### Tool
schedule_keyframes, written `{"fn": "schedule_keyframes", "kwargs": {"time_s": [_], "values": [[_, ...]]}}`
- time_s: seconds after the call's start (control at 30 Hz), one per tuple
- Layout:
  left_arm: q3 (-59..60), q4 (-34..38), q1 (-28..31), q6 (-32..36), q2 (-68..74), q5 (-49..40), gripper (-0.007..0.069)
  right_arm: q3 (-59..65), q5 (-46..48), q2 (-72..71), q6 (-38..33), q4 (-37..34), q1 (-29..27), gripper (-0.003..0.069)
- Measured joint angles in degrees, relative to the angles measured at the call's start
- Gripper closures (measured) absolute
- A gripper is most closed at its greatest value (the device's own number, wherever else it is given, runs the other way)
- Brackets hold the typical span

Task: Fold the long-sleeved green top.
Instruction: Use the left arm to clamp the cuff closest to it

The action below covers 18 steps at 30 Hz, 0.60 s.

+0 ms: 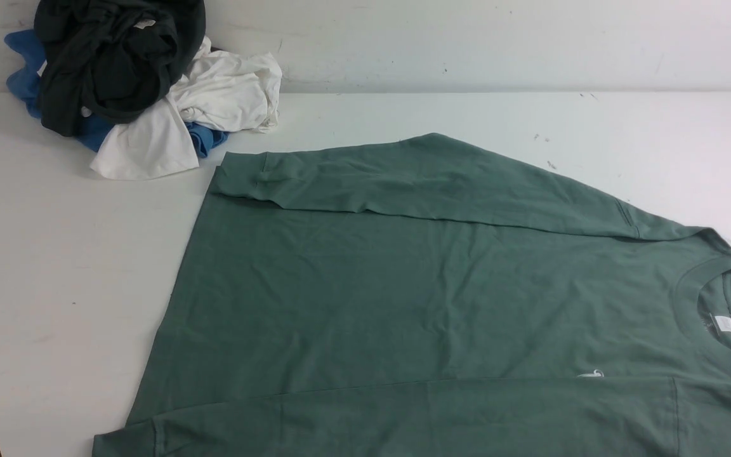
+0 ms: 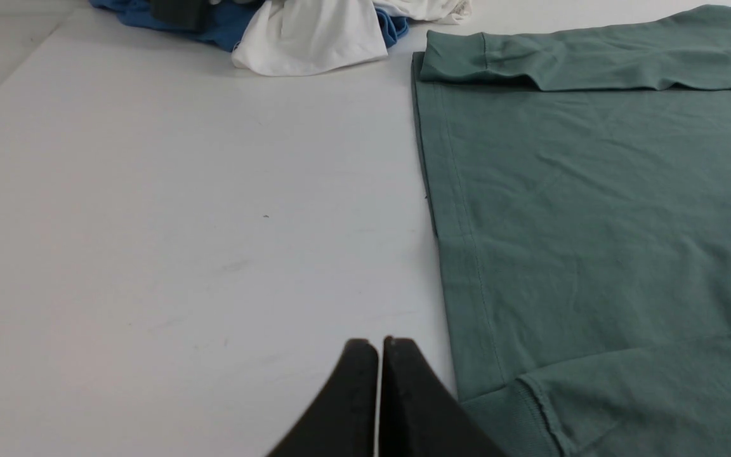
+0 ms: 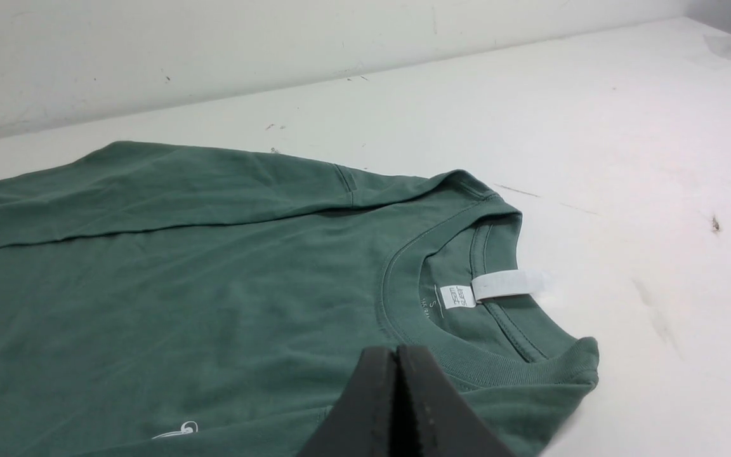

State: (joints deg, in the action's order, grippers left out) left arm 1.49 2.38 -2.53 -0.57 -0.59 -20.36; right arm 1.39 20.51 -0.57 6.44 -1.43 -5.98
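The green long-sleeved top [image 1: 403,285] lies flat on the white tabletop [image 1: 54,254]. In the front view it fills the middle and reaches towards 3 and 6 o'clock. Its ribbed neck, with the white neck label [image 3: 508,284], points to 3 o'clock, and its hem points to 9 o'clock. One sleeve is folded over the body along the 12 o'clock edge, the other along the 6 o'clock edge. A small white logo [image 1: 591,374] is near 4 o'clock.

At 11 o'clock, apart from the top, is a pile with a dark garment [image 1: 111,57], a white garment [image 1: 213,95] and a blue garment [image 1: 23,76].

The left pincer [image 2: 379,346] is closed and empty, over bare tabletop just beside the hem. The right pincer [image 3: 397,352] is closed too and grips nothing, out of the front view. It does not touch the cloth.
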Motion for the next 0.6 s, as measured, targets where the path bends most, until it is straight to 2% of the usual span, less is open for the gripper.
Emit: {"fn": "schedule_keyframes", "kwargs": {"time_s": [0.33, 0.6], "values": [[0.0, 0.0, 0.0, 0.0, 0.0, 0.0, 0.0629, 0.0, 0.0, 0.0, -0.4, 0.9, 0.0, 0.0673], [0.0, 0.0, 0.0, 0.0, 0.0, 0.0, 0.0629, 0.0, 0.0, 0.0, -0.4, -1.0, 0.0, 0.0673]]}}
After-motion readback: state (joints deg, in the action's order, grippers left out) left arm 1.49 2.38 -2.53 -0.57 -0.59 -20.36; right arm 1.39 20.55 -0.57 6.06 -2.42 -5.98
